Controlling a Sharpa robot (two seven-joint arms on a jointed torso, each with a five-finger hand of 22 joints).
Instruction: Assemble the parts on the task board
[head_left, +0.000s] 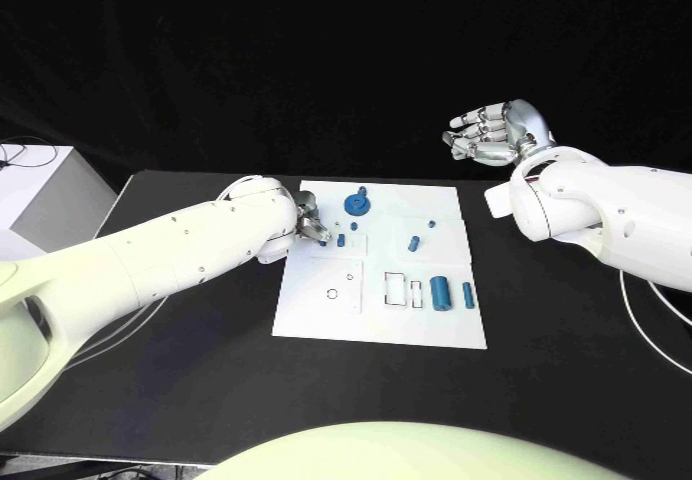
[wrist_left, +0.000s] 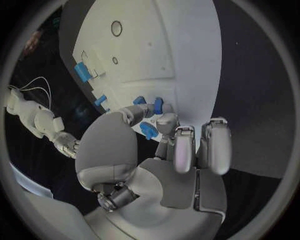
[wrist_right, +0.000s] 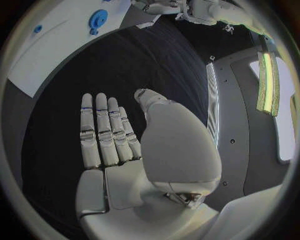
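Head view puts the task board at mid-frame for us, a white plate on the black table. On it we see a blue gear near the upper edge, a small peg just above and right of it, and a blue cylinder and slimmer pin standing lengthwise toward the right edge. The left hand hovers at the board's upper left corner, its arm hiding that edge. The left wrist view shows us more: its fingertips pinch a small blue part above the board. The right hand hovers upper right, off the board, fingers loosely curled, holding nothing; the right wrist view shows them nearly straight.
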